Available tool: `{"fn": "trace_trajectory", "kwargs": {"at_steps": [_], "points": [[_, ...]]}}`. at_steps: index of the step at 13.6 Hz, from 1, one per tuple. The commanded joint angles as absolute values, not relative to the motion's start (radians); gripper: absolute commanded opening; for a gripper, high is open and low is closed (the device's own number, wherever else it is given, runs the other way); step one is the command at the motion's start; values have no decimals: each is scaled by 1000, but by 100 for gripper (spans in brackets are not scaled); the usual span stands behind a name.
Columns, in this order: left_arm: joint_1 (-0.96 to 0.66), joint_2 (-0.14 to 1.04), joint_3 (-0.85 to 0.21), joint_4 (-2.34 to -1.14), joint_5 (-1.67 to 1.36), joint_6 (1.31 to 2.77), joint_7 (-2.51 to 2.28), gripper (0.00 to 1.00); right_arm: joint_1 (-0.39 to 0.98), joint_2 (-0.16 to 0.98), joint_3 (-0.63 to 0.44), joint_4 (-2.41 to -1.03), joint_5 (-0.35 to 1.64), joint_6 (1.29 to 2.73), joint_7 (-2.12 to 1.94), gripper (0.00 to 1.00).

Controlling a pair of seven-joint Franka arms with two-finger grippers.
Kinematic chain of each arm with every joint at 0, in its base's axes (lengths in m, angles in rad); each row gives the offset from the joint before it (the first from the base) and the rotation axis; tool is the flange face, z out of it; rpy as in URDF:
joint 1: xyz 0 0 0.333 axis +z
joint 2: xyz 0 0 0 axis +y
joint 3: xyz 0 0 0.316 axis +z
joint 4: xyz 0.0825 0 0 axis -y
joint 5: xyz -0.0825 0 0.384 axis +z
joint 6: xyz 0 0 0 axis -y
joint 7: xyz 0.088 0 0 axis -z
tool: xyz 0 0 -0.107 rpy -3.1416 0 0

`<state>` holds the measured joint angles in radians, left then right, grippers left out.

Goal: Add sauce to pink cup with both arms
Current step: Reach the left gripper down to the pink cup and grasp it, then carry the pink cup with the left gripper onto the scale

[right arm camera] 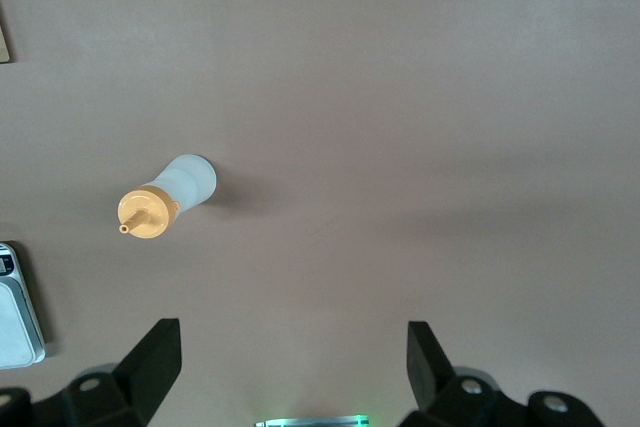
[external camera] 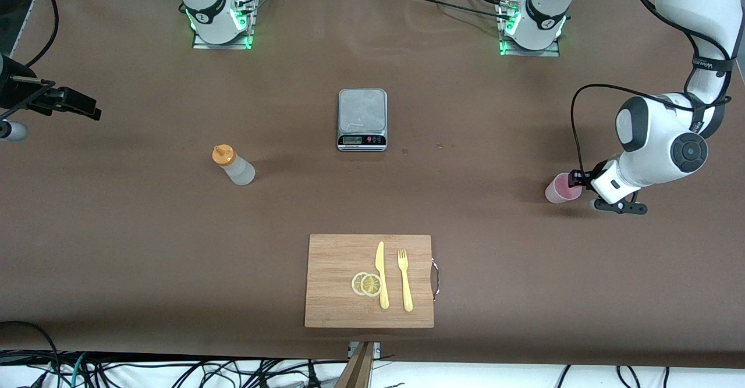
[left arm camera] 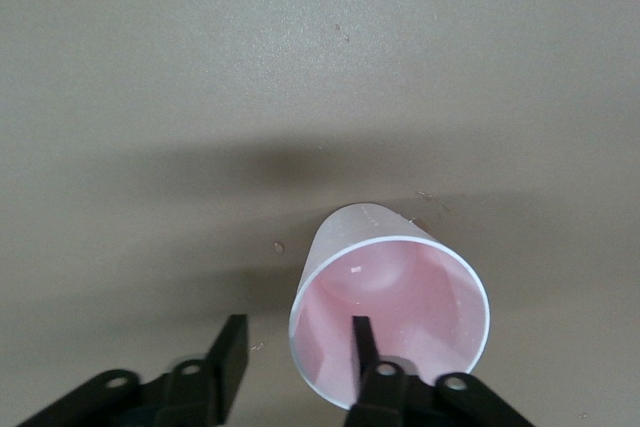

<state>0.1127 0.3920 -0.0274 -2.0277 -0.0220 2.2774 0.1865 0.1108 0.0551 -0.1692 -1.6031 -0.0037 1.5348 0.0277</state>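
At pink cup (left arm camera: 390, 322), left end effector (left arm camera: 292, 352) straddles rim.

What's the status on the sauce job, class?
Left gripper open, one finger inside pink cup. Right gripper open, high above squeeze bottle. Nothing obstructing.

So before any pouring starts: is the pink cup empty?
Empty. The left wrist view looks into the upright pink cup and shows only its bare pink bottom, one finger of the left hand inside its rim.
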Motion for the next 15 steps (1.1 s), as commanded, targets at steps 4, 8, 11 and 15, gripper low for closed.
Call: {"fn": "trace_trajectory", "kwargs": {"at_steps": [4,8,11,15], "points": [[115,387,-28,-2023,-18,2289,207,0,107,54,-167,-1597,-6,1534,14,100],[66,367,-40,-1930,-38,2190,190,0,107,54,-167,-1597,-6,1534,15,100],[-65,306,-46,-1882,-213,2028,112,0,107,54,-167,-1597,-6,1532,15,100],[-195,267,-194,-1884,-221,2014,-271,0,107,54,-167,-1597,-6,1534,14,100]]}}
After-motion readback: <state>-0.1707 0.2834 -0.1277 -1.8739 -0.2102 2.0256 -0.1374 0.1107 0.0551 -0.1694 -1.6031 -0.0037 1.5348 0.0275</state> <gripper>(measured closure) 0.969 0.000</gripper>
